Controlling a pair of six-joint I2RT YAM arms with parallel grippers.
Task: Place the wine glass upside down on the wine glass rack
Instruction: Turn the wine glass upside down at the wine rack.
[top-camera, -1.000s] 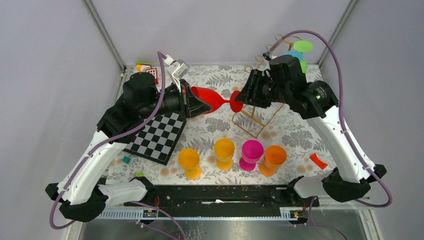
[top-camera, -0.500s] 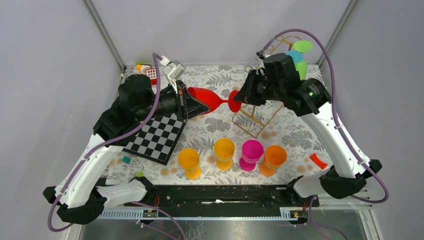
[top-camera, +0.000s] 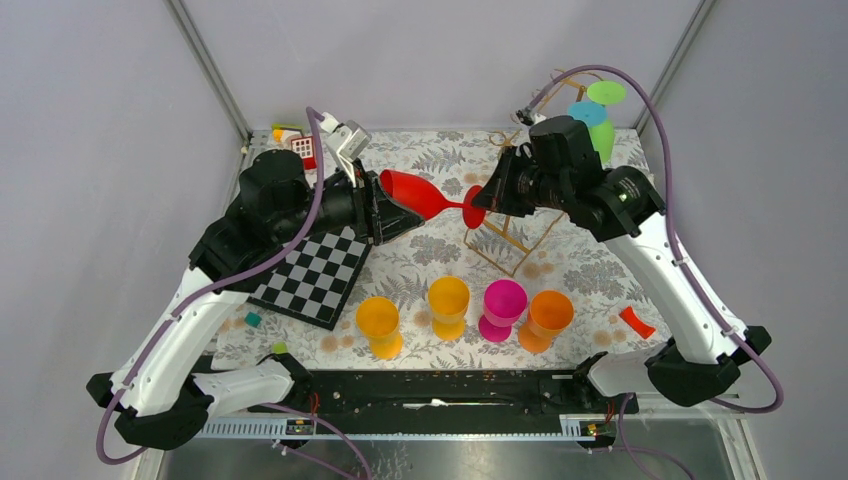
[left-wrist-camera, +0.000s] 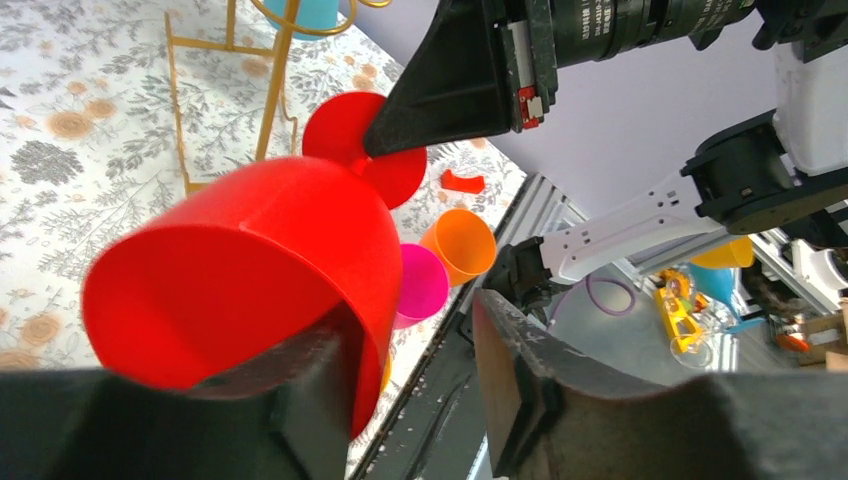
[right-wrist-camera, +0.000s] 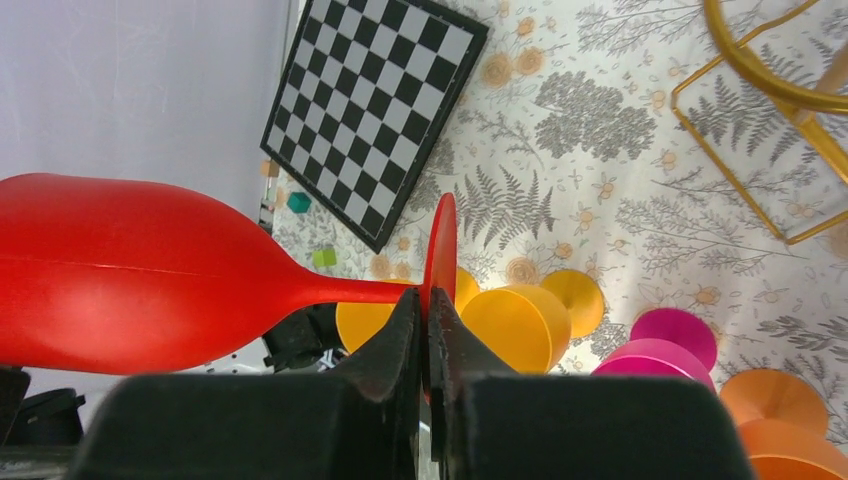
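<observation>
Wine glass, red, lies sideways in mid-air over far-centre of table, bowl left, foot right, just left of wine glass rack. Rack top mostly hidden behind R arm; bowl mouth part-hidden by L gripper. R gripper jaws clamped on foot disc. L jaws apart w/ bowl between, one finger clear of it.

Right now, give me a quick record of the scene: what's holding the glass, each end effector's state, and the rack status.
held item: red wine glass, lying sideways in the air
right end effector: shut on the glass's foot
left end effector: open, bowl against one finger
wine glass rack: red glass not yet on it
already at rack top: teal glass, green glass
</observation>
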